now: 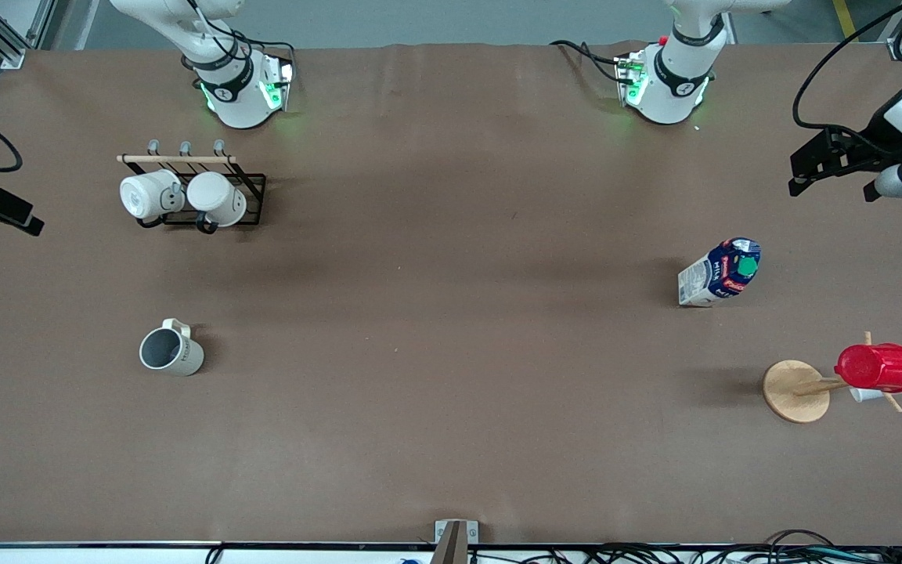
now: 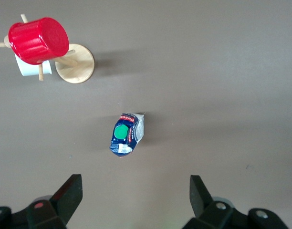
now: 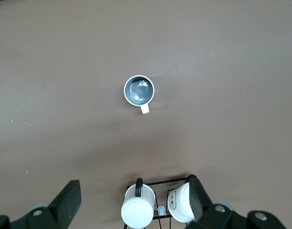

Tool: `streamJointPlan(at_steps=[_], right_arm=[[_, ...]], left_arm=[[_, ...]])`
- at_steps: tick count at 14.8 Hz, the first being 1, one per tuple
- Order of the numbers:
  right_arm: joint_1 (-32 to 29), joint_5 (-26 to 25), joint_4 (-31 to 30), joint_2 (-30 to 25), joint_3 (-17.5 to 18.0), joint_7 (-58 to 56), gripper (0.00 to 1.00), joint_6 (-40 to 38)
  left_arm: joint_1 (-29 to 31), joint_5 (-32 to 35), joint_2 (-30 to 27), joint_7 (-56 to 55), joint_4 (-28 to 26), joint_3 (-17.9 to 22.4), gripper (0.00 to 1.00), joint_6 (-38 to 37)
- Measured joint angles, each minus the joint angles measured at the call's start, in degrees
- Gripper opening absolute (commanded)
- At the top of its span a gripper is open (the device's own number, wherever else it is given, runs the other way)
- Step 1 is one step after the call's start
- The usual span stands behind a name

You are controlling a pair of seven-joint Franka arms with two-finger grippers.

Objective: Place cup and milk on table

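Looking across the table from the front camera's edge, we are seeing first the wooden peg stand toward the left arm's end, carrying a red plastic cup on its side on one peg, with a small white piece just under it. A little farther off, toward the right arm's end, the cup is standing upright on the brown covering, its grey inside open upward and its handle pointing toward the robots' bases. Farther again, toward the left arm's end, the milk is standing on the covering, green cap up. Farther still, in front of the right arm's base, a black wire rack with a wooden rail is holding two white mugs.

We are holding the left gripper high over the table near the milk, its fingers spread wide with nothing between them. We are holding the right gripper high over the rack and its mugs, fingers likewise spread wide and empty; the cup is sitting well apart from it on the bare covering.
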Motion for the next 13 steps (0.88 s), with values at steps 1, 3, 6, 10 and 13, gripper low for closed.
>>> streamJointPlan(at_steps=[1, 3, 6, 10, 13], right_arm=[[0.0, 0.0, 0.0, 0.0, 0.0, 0.0, 1.00, 0.1], [0.0, 0.0, 0.0, 0.3, 0.0, 0.0, 1.00, 0.3], [0.0, 0.0, -0.1, 3.9, 0.0, -2.3, 1.00, 1.6], [-0.1, 0.5, -0.9, 14.3, 0.0, -6.5, 1.00, 11.3], [-0.5, 1.0, -1.9, 22.6, -0.1, -10.0, 1.00, 20.7]], left_arm=[[0.1, 0.0, 0.1, 0.0, -0.5, 0.2, 0.99, 0.0], [0.3, 0.0, 0.5, 0.0, -2.2, 0.5, 0.99, 0.3], [0.6, 0.0, 1.4, 0.0, -6.7, 0.8, 0.98, 5.6], [0.8, 0.0, 2.2, 0.0, -15.2, 0.9, 1.00, 14.2], [0.8, 0.0, 3.2, 0.1, -19.3, 0.9, 1.00, 17.9]])
